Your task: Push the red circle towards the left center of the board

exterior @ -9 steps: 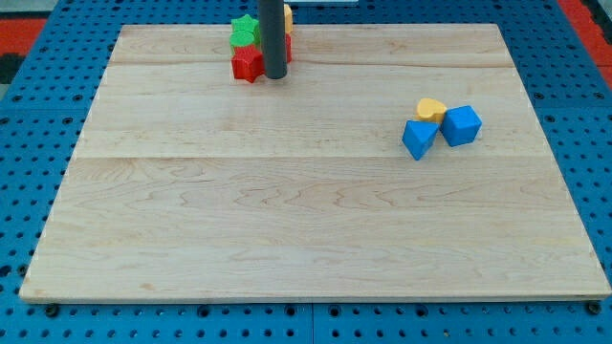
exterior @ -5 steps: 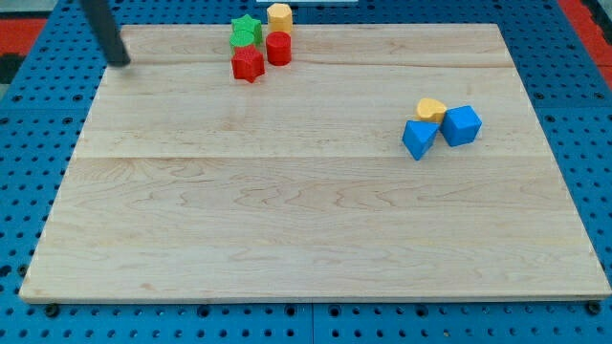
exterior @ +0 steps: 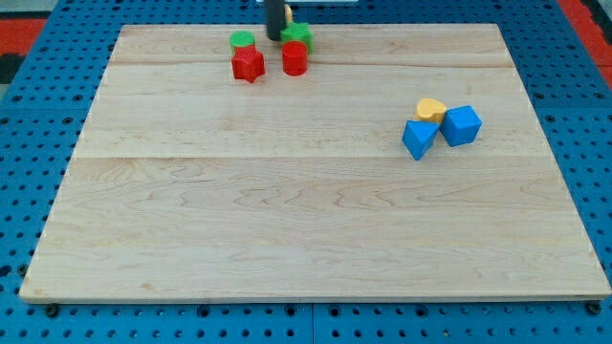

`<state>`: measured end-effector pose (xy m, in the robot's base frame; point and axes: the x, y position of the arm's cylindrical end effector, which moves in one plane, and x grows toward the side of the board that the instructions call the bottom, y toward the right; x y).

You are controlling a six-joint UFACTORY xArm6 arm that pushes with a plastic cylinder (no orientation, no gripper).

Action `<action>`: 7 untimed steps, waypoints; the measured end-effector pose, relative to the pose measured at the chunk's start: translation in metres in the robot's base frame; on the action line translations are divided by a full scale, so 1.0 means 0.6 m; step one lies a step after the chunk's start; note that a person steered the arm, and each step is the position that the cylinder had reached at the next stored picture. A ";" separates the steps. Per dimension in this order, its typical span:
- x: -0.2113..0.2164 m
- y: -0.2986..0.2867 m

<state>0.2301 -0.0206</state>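
Note:
The red circle (exterior: 295,58) stands near the view's top edge of the wooden board (exterior: 306,220), a little left of the middle. My tip (exterior: 275,38) is just up and left of it, between a green circle (exterior: 242,40) and a green star (exterior: 299,36). The green star touches the red circle's top side. A red star (exterior: 248,64) sits left of the red circle, below the green circle.
Two blue blocks (exterior: 418,139) (exterior: 461,125) and a yellow block (exterior: 431,109) are clustered at the view's right. The rod hides what lies right behind it at the board's top edge.
My tip moved from the board's top left to the top middle. The green star went right, the red circle shifted right and slightly down, and the yellow block by them is partly hidden.

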 end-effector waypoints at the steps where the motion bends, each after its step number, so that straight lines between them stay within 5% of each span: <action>1: 0.028 0.055; 3: 0.003 0.059; 6: 0.098 0.022; 7: 0.116 0.133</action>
<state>0.2996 0.0593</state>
